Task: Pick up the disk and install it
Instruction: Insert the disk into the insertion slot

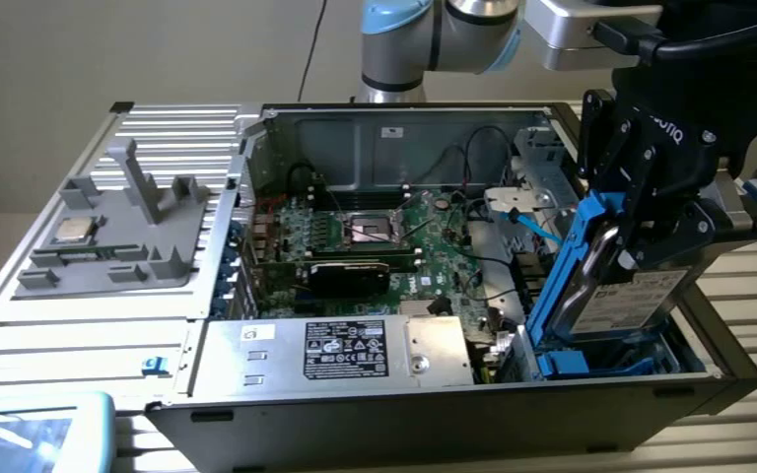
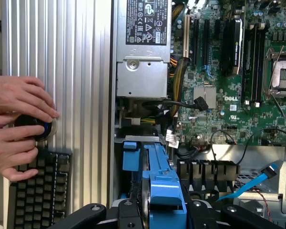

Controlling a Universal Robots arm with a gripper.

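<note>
Pickup's done, the disk [image 1: 631,296] isn't seated yet
Your gripper [image 1: 635,232] is clamped on the disk, holding it on edge at the right of the exterior view, with its lower end dipping into the blue drive bay [image 1: 576,363] of the case [image 1: 418,424]. I'd say the install is what's left. The bay rails hide how deep it sits.

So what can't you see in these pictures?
- Words on the disk: exterior view, print too small to read.
- Bottom end of the disk: exterior view, behind the blue bay, so I can't tell if it's seated.
- The round knob: wrist view, mostly covered by a person's hands.
- The keyboard: wrist view, cut off by the edge.
- The arm: exterior view, cut off by the top edge.
</note>
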